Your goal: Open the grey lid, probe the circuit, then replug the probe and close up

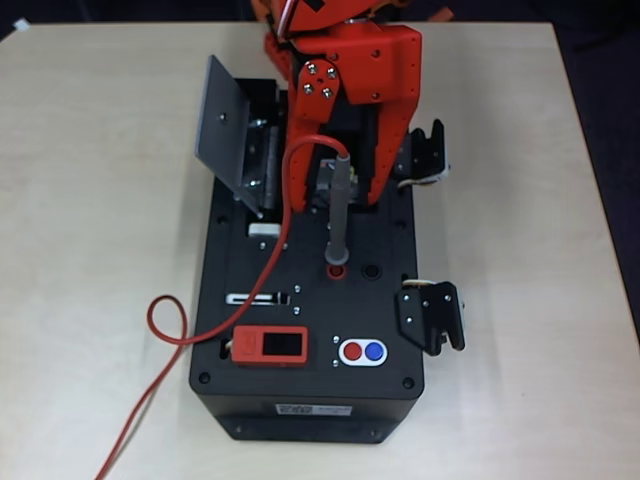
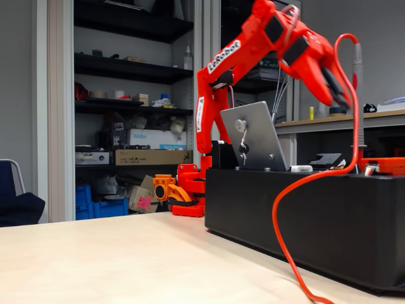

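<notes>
The grey lid (image 1: 232, 132) (image 2: 253, 136) stands swung up on its hinge at the back left of the black box (image 1: 310, 400) (image 2: 304, 215). The probe (image 1: 339, 215) (image 2: 359, 101) stands with its tip in a red socket on the box top. Its red wire (image 1: 165, 320) (image 2: 285, 215) arcs from its top end and runs off the box onto the table. My red gripper (image 1: 350, 190) (image 2: 338, 100) hangs over the recess, right beside the probe's top end. Its fingers (image 2: 329, 82) are partly open and hold nothing. The circuit (image 1: 322, 188) is mostly hidden under the arm.
An orange-red display module (image 1: 268, 346) and a red and a blue button (image 1: 362, 351) sit at the box's front. Black latches (image 1: 432, 316) stick out on its right side. The wire loops over the table to the left. Shelves with clutter (image 2: 133, 101) stand behind.
</notes>
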You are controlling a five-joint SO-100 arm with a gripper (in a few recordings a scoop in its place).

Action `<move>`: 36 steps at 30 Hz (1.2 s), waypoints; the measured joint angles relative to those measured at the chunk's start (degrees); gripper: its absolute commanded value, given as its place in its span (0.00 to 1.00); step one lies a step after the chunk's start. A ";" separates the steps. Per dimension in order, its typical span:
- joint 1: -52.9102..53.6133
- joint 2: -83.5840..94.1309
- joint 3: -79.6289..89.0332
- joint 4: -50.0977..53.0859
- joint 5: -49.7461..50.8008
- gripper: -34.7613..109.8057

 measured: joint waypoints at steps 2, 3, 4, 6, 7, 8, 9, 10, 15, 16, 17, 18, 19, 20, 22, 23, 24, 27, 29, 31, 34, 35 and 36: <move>-0.44 -0.62 -0.09 -0.79 1.23 0.38; -0.62 -0.79 0.00 -0.88 2.20 0.38; -0.79 -1.32 0.00 -1.32 3.25 0.38; -1.93 -1.76 0.00 -1.85 4.04 0.38; -2.29 -1.76 0.00 -2.29 4.57 0.38; -2.29 -2.11 -0.09 -2.72 4.92 0.38; -2.29 -2.46 -0.09 -3.25 4.92 0.38; -2.11 -2.81 0.00 -3.69 4.92 0.38; -1.85 -4.66 -0.26 -4.13 5.01 0.38; -1.67 -4.92 -0.35 -4.13 5.01 0.38; -1.32 -5.45 -0.35 -4.31 5.01 0.38; -0.79 -5.71 -0.44 -4.83 5.01 0.38; -0.62 -5.98 -0.44 -4.92 5.01 0.37; -0.53 -6.50 -0.44 -5.01 5.01 0.37; -0.35 -6.94 -0.44 -5.71 4.75 0.37; -0.18 -7.56 -0.44 -5.89 4.66 0.37; 0.35 -7.82 -0.44 -5.89 4.66 0.37; 0.44 -8.96 -1.58 -5.80 4.66 0.37; 0.79 -10.02 -2.37 -5.71 4.57 0.36; 1.41 -10.37 -2.72 -5.71 4.57 0.36; 1.05 -11.95 -4.22 -5.71 4.92 0.36; 1.05 -12.66 -4.66 -5.71 4.92 0.36; 1.14 -13.10 -5.36 -5.71 4.92 0.35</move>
